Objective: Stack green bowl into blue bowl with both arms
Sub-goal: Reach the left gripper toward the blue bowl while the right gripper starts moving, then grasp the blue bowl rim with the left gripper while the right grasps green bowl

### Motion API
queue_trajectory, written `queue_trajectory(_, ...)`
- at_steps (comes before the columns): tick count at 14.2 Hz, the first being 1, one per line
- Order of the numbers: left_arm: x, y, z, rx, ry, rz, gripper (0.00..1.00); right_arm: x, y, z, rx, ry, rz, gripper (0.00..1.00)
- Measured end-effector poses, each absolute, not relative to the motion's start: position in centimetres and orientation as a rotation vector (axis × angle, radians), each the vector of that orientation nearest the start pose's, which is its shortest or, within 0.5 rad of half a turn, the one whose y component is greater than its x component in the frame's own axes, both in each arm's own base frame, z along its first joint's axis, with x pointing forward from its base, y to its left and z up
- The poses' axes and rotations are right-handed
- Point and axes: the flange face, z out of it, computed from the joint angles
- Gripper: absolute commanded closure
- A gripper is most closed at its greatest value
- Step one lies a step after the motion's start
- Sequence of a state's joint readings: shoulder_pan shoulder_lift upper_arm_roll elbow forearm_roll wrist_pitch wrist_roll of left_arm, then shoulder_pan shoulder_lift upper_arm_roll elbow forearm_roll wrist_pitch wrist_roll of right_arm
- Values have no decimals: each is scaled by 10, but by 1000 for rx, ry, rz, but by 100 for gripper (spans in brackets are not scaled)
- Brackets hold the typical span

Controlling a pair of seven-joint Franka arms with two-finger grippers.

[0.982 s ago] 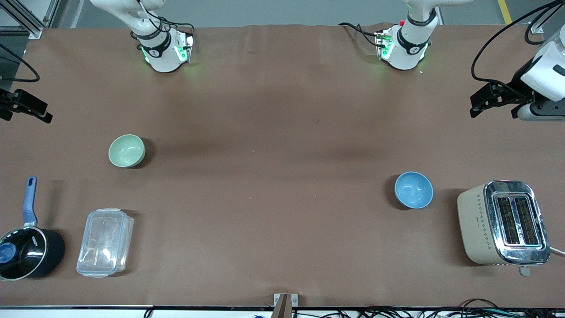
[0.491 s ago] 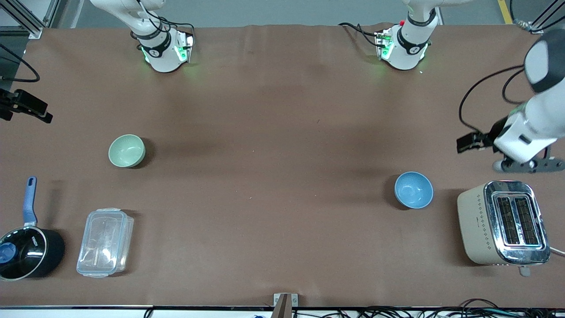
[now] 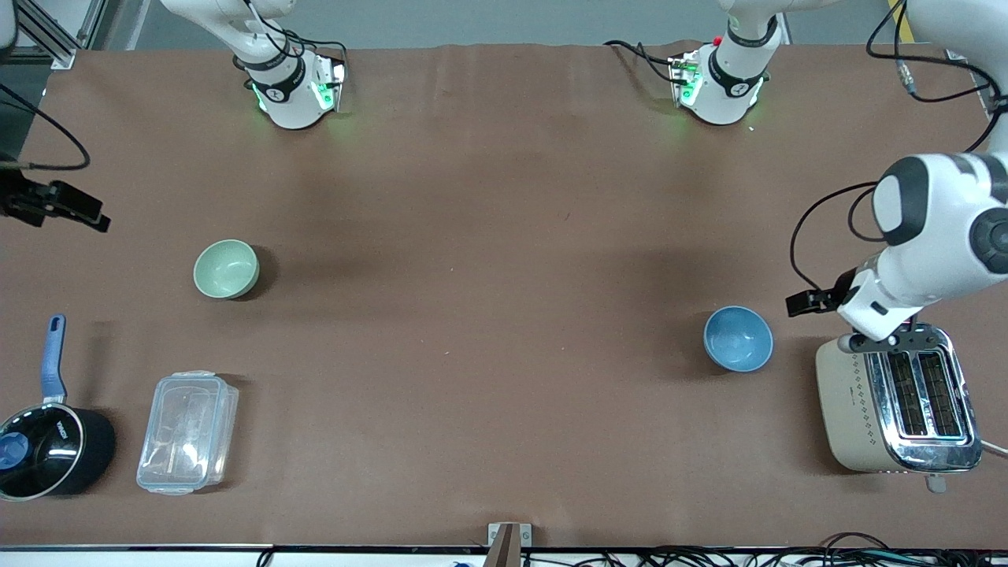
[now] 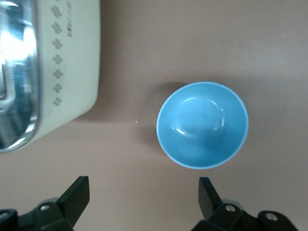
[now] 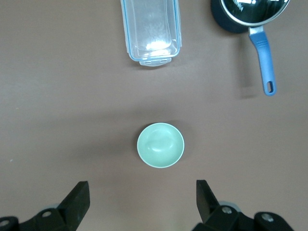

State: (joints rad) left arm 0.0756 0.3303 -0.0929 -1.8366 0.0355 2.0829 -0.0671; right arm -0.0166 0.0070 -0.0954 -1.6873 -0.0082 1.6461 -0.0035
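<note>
Left gripper (image 4: 140,192): jaws wide, empty, above the table between blue bowl (image 3: 738,339) and toaster (image 3: 898,398), arm bent over the toaster.
Right gripper (image 5: 139,195): jaws wide, empty, at the table's edge, well apart from green bowl (image 3: 226,268).

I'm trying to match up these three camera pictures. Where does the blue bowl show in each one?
Front view: the blue bowl sits beside the toaster, toward the left arm's end.
Left wrist view: mid-picture, ahead of the open left gripper.
Right wrist view: not in it.
Shared landmark: the toaster.
</note>
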Motion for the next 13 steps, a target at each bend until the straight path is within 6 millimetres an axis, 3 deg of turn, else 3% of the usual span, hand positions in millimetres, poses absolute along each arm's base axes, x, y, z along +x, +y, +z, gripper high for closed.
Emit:
queue_trajectory(5, 632, -9, 274, -3144, -81, 170, 15, 545, -93, 464, -3134, 177, 143, 2)
queue_trajectory(8, 633, -9, 242, -3149, -83, 179, 27, 533, -95, 408, -3135, 185, 126, 2)
queue_trajectory(13, 635, -13, 223, -3154, -78, 168, 70, 516, -114, 329, -3139, 248, 158, 3)
